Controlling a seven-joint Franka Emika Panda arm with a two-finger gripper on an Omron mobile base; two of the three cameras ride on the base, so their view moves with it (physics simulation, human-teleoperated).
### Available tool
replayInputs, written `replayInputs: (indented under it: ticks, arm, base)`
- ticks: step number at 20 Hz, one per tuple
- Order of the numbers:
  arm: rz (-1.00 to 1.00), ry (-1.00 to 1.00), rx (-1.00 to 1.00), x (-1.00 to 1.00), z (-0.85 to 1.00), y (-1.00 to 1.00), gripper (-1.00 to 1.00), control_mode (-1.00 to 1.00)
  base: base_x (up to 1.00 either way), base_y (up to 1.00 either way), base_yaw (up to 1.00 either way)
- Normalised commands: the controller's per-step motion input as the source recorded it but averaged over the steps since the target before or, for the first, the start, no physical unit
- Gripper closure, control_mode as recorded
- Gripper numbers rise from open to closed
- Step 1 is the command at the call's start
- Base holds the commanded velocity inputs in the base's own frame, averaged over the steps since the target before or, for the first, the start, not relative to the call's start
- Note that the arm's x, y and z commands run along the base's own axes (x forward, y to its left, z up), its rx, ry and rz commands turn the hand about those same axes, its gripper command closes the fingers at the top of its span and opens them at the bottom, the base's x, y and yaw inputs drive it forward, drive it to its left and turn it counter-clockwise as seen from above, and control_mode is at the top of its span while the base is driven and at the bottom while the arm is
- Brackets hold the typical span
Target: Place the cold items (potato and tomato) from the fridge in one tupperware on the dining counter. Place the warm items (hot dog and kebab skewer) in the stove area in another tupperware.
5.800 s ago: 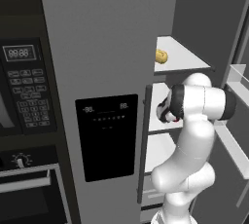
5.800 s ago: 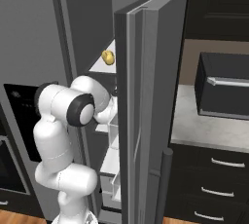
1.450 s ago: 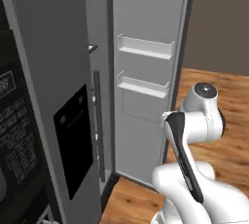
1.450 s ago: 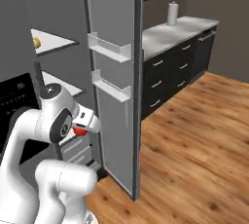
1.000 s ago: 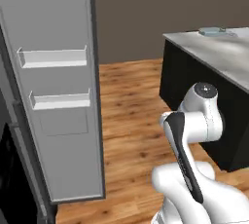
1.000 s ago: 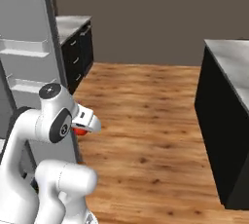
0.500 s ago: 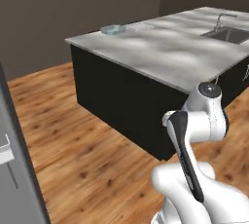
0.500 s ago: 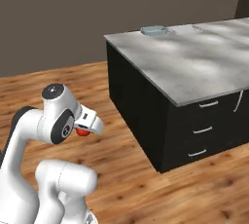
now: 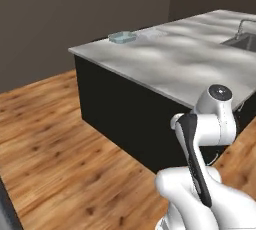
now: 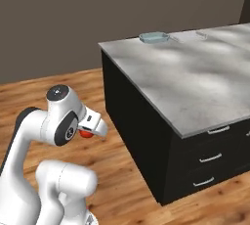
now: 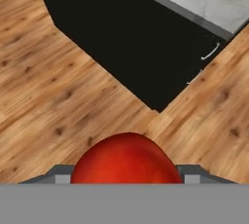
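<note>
A red tomato point(image 11: 126, 159) sits between the jaws of my gripper point(image 11: 126, 177), which is shut on it. In the right base view the gripper point(image 10: 90, 130) is tucked close to the arm at chest height, with the tomato point(image 10: 86, 133) peeking out red beneath the white hand. A pale blue-green tupperware point(image 9: 122, 37) point(image 10: 153, 37) rests on the far corner of the grey dining counter point(image 9: 190, 64) point(image 10: 195, 82), well beyond the hand. Just past it lies a second, clear shallow tupperware point(image 10: 183, 36). The potato, hot dog and kebab skewer are out of view.
The counter is a black island with drawers point(image 10: 211, 158) on its near side. A sink with a faucet point(image 9: 243, 25) is set into its right end. Wooden floor point(image 9: 55, 139) stretches in front of the island and to its left.
The base has swung from the open fridge to the dining counter, so the whole scene has shifted. The tomato has stayed in the gripper and the arm keeps its folded pose.
</note>
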Motion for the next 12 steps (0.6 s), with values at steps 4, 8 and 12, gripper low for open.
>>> replayInputs:
  ticks: [4,8,12]
  arm:
    - [0.00,0.00,0.00,0.00,0.00,0.00,1.00,1.00]
    - [0.00,0.00,0.00,0.00,0.00,0.00,1.00,1.00]
    - [0.00,0.00,0.00,0.00,0.00,0.00,1.00,1.00]
  base:
    - [1.00,0.00,0.00]
    - [1.00,0.07,0.00]
    - [1.00,0.34,-0.12]
